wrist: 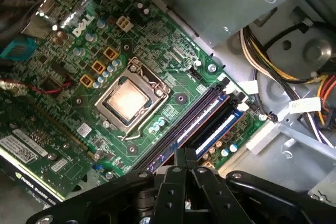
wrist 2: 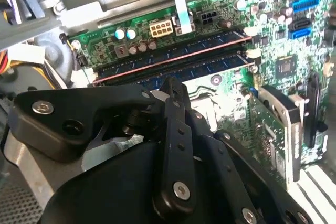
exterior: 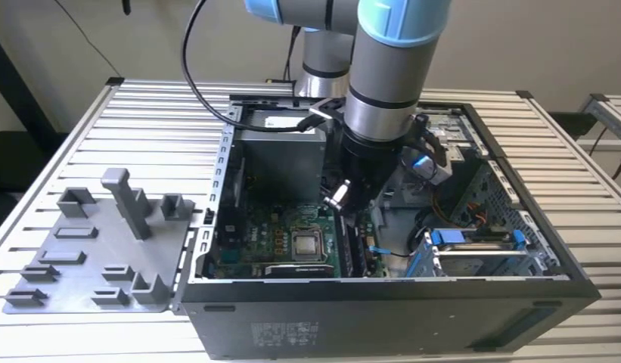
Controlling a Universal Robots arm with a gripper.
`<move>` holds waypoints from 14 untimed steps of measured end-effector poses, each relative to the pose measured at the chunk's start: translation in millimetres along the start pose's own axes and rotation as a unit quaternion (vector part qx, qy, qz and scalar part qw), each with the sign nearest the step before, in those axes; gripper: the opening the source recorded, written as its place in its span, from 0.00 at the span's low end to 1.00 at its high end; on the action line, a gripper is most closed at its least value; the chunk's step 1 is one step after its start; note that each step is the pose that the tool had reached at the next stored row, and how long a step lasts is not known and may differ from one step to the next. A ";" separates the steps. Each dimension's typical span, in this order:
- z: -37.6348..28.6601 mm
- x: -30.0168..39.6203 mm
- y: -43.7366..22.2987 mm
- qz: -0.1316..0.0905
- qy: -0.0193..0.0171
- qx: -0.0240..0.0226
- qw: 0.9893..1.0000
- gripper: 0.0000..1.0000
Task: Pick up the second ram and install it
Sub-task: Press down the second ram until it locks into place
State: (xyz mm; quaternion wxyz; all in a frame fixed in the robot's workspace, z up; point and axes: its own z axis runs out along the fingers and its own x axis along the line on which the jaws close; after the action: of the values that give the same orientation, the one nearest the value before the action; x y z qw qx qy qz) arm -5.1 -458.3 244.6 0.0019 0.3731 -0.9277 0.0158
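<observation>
Two dark memory sticks stand side by side in the motherboard's slots. The second ram [wrist 2: 206,65] is the one nearer my fingers, and its twin [wrist 2: 173,51] lies just beyond it. My gripper [wrist 2: 170,83] is shut, its tips together right over the near stick's middle; whether they touch it I cannot tell. In the first wrist view the gripper [wrist: 185,153] hangs over the slot rows [wrist: 202,116]. In the exterior view the gripper [exterior: 346,215] reaches down inside the open computer case [exterior: 391,291], beside the silver chip [exterior: 308,243].
A grey part holder [exterior: 98,249] lies on the slatted table at the exterior view's left. Inside the case are a grey power supply box [exterior: 280,162], a cable bundle [wrist: 273,61], a blue drive cage [exterior: 472,253] and a graphics card [wrist: 31,156].
</observation>
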 end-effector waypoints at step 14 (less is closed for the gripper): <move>2.2 0.0 0.0 -0.126 -0.004 0.002 0.992 0.11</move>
State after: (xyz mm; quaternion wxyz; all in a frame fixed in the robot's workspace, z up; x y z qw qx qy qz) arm -5.1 -458.3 242.4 -0.0001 0.4873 -0.8731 0.0158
